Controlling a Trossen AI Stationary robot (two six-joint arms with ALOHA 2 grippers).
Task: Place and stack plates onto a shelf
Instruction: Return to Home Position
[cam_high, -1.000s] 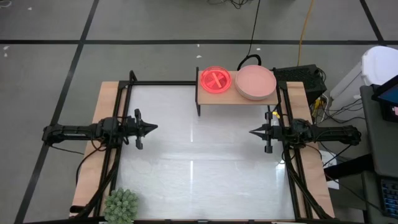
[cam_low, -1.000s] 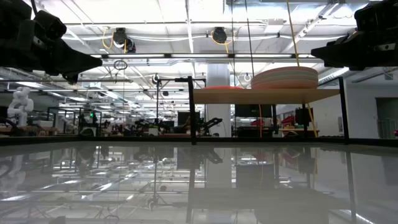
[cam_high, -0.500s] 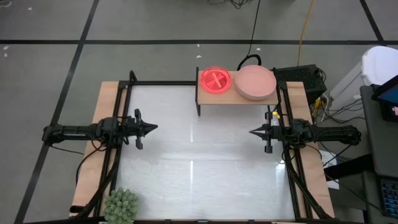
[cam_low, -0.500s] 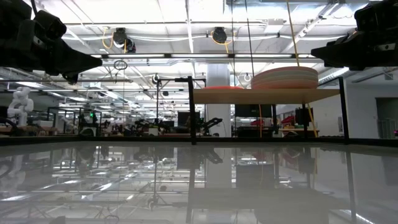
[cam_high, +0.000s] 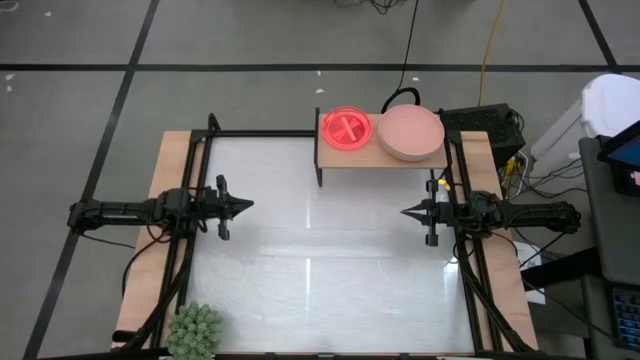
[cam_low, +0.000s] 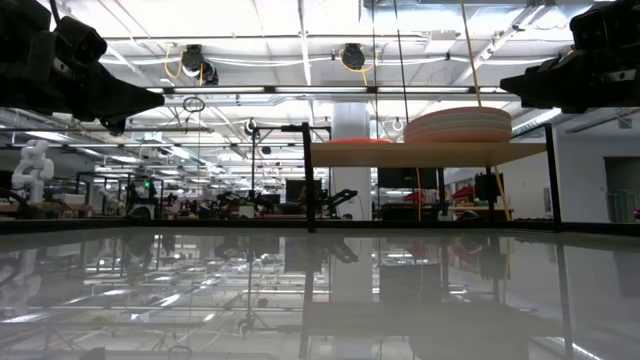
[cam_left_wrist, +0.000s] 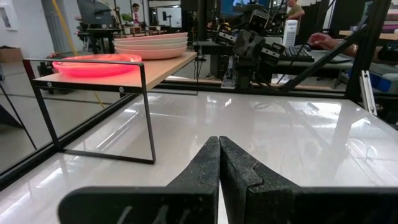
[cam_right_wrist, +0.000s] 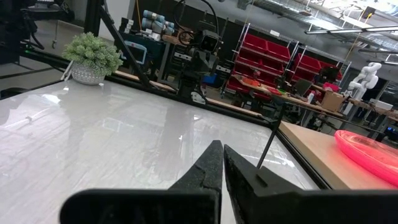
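Observation:
The light-wood shelf (cam_high: 381, 158) on thin black legs stands at the table's far edge. On its left half rests a stack of glossy magenta plates (cam_high: 346, 128), on its right half a stack of larger dusty-pink plates (cam_high: 411, 132); both stacks show in the left wrist view, magenta plates (cam_left_wrist: 96, 64) and pink plates (cam_left_wrist: 152, 45). My left gripper (cam_high: 247, 205) hovers shut above the table's left side. My right gripper (cam_high: 406, 212) hovers shut above the right side. Both point toward the table's middle and hold nothing.
A spiky green plant (cam_high: 195, 330) in a pot stands at the table's near left corner. The white tabletop (cam_high: 320, 260) lies bare between the two arms. A black frame (cam_high: 265, 133) runs along the far and side edges. Boxes and cables sit beyond the right edge.

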